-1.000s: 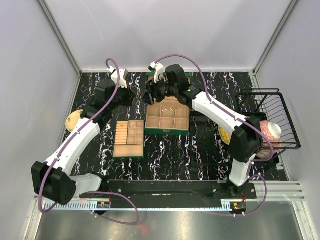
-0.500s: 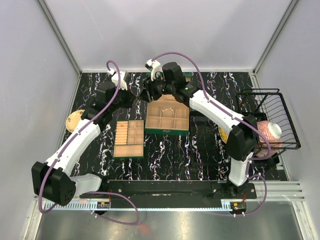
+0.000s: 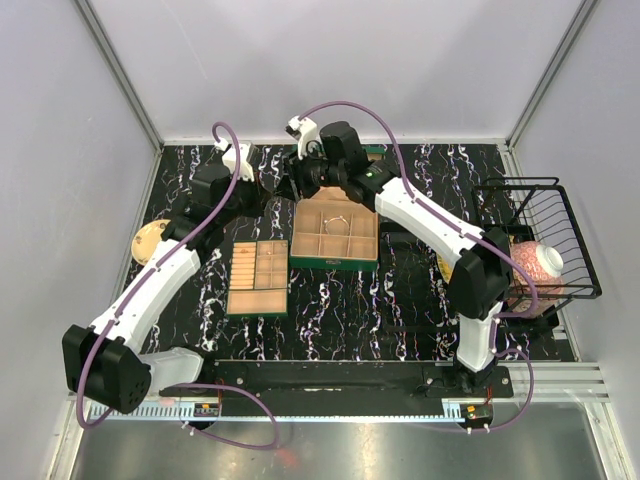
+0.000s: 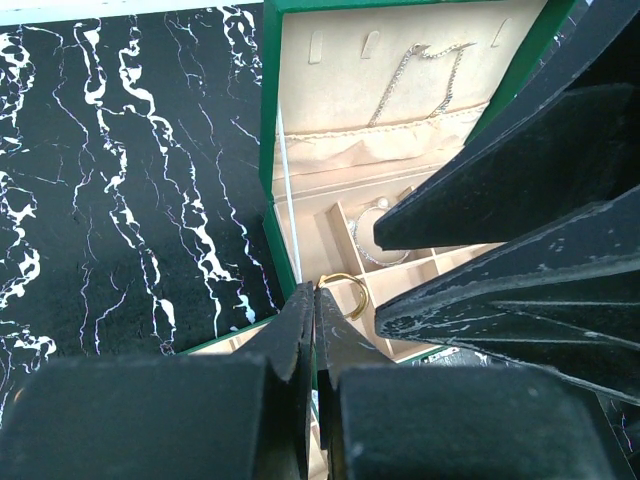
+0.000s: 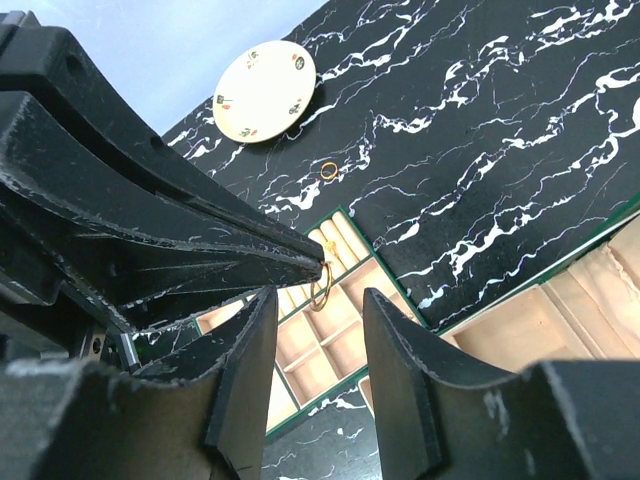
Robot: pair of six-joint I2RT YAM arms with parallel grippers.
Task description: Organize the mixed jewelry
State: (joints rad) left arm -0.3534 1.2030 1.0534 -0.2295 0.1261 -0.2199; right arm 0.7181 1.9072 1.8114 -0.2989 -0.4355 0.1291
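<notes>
My left gripper (image 4: 314, 292) is shut on a gold ring (image 4: 347, 296), pinched at its fingertips above the far left corner of the open green box (image 3: 335, 237). In the right wrist view the ring (image 5: 322, 283) hangs from the left fingertips (image 5: 300, 255), between the fingers of my open right gripper (image 5: 320, 300). The two grippers meet at the box's far left corner in the top view, left gripper (image 3: 272, 190) and right gripper (image 3: 291, 186). A pale chain (image 4: 420, 80) hangs in the box lid. A whitish bracelet (image 4: 385, 240) lies in a compartment. Another small gold ring (image 5: 329, 170) lies on the black tabletop.
The tan compartmented tray (image 3: 257, 277) sits left of the green box. A round cream-white plate (image 3: 148, 238) lies at the far left, also in the right wrist view (image 5: 265, 90). A black wire basket (image 3: 540, 215) with a bowl (image 3: 541, 262) stands at the right edge.
My right gripper has moved left and back, closing on the left gripper until its open fingers flank the held ring. The left arm has barely moved.
</notes>
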